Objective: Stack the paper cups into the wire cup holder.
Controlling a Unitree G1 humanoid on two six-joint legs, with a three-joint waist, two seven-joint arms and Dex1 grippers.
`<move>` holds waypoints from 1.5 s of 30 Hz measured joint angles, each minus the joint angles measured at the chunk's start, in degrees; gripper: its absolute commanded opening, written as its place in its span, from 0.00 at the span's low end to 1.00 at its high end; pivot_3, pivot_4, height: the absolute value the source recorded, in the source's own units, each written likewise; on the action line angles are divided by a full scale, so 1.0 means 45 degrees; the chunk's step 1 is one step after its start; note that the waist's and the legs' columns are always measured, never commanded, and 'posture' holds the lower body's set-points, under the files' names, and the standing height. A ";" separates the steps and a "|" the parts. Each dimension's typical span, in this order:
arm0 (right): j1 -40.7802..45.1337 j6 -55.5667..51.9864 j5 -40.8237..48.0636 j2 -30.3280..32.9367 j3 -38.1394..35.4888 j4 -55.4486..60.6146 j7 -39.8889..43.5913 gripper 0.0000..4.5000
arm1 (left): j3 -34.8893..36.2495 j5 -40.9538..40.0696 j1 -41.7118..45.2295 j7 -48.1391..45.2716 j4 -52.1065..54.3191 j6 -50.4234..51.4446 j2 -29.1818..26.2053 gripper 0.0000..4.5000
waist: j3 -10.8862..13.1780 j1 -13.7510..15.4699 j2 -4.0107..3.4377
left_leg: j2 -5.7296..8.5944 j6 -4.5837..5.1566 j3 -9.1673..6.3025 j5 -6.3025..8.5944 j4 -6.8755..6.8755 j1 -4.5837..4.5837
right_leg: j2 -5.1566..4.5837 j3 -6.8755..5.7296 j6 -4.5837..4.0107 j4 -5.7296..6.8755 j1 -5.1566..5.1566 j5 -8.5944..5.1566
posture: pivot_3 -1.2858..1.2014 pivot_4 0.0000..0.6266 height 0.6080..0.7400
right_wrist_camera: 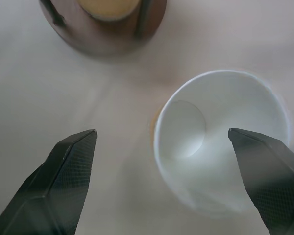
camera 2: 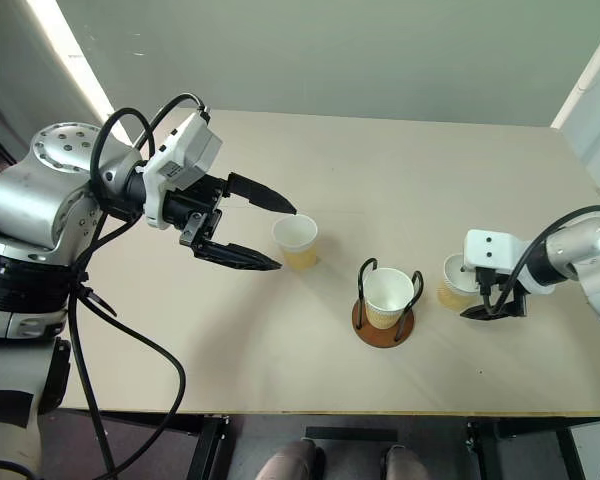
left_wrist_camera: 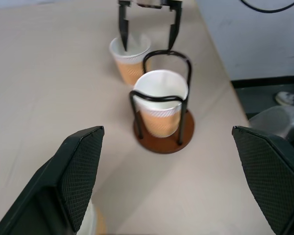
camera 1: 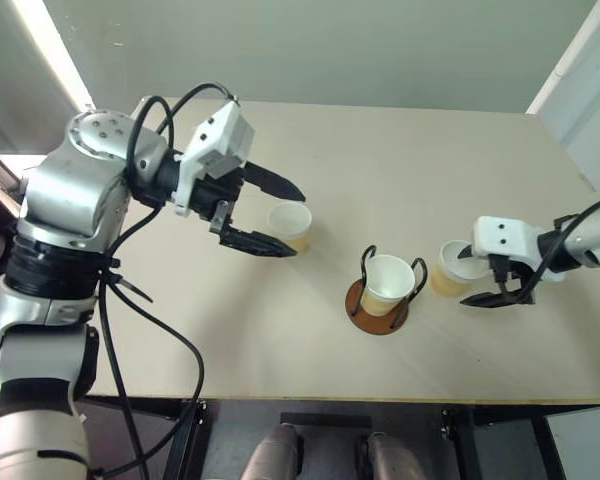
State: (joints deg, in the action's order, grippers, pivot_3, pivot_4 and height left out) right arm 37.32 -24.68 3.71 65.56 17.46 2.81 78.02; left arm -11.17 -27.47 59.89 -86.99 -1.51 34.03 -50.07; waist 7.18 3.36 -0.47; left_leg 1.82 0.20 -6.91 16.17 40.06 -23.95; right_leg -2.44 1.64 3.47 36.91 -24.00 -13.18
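The wire cup holder [camera 1: 380, 300] sits near the front middle of the tabletop [camera 1: 410, 160], w/ one paper cup [camera 1: 388, 282] already standing upright inside it, between the two black wire loops on the rust-brown base.

A second paper cup [camera 1: 454, 268] stands upright on the tabletop just beside the holder, on the robot's right. The right claw [camera 1: 485, 282] is at this cup, fingers wide apart, straddling its rim from above (one finger over the white inside, the other outside the wall on the side nearer the robot). No grip on it; whether a finger touches the rim can't be told.

A third paper cup [camera 1: 291, 227] stands upright further to the robot's left, well apart from the holder. The left claw [camera 1: 278, 215] hangs above the tabletop next to it, fingers spread wide, nothing held, tips pointing toward the cup (approx. level w/ its rim, one finger behind it, one in front). All three cups are mouth-up.
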 measured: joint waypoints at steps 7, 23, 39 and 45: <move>0.0206 0.0837 -0.0836 -0.0300 0.0251 -0.0986 0.0317 0.54 | 0.0151 0.0031 -0.0010 0.0008 0.0218 0.0000 -0.0066 1.00 | 0.0000 -0.0003 0.0000 | 0.0000 -0.0001 -0.0001 0.0000 -0.0006 0.0001 | -0.0001 0.0001 -0.0003 0.0001 0.0002 -0.0001 | 0.52 0.24 1.00; 0.0323 0.0799 -0.0178 0.1024 -0.1229 -0.0413 0.1591 0.01 | 0.3293 -0.2406 -0.1987 0.0806 0.1374 0.1639 -0.0614 1.00 | 0.0001 -0.0013 -0.0003 | 0.0000 -0.0010 0.0003 0.0001 -0.0021 0.0008 | 0.0000 0.0003 -0.0008 -0.0001 0.0007 -0.0004 | 0.52 0.24 1.00; 0.5605 -0.1804 0.2371 0.0432 0.0306 0.3485 0.3157 0.01 | 0.3353 -0.2611 -0.1892 0.0508 0.0849 0.1721 -0.0911 1.00 | 0.0007 -0.0047 -0.0010 | 0.0009 -0.0016 -0.0028 0.0001 -0.0022 0.0016 | 0.0002 -0.0007 -0.0043 -0.0027 0.0002 -0.0024 | 0.52 0.24 1.00; 0.5833 -0.1463 0.2321 0.0045 0.1095 0.3533 0.3159 0.01 | 0.3100 -0.2461 -0.1550 0.0127 0.0623 0.1614 -0.0937 1.00 | 0.0007 -0.0065 -0.0010 | 0.0008 -0.0016 -0.0032 0.0001 -0.0027 0.0009 | 0.0002 -0.0009 -0.0045 -0.0036 -0.0004 -0.0025 | 0.52 0.24 1.00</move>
State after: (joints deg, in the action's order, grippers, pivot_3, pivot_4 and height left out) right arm 63.57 -31.27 14.16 65.76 22.38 18.70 92.24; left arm 2.78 -38.54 52.92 -86.42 1.29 41.30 -54.29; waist 7.21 3.06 -0.51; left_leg 1.85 0.12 -7.06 16.17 39.94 -23.91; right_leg -2.44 1.60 3.27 36.74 -24.02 -13.29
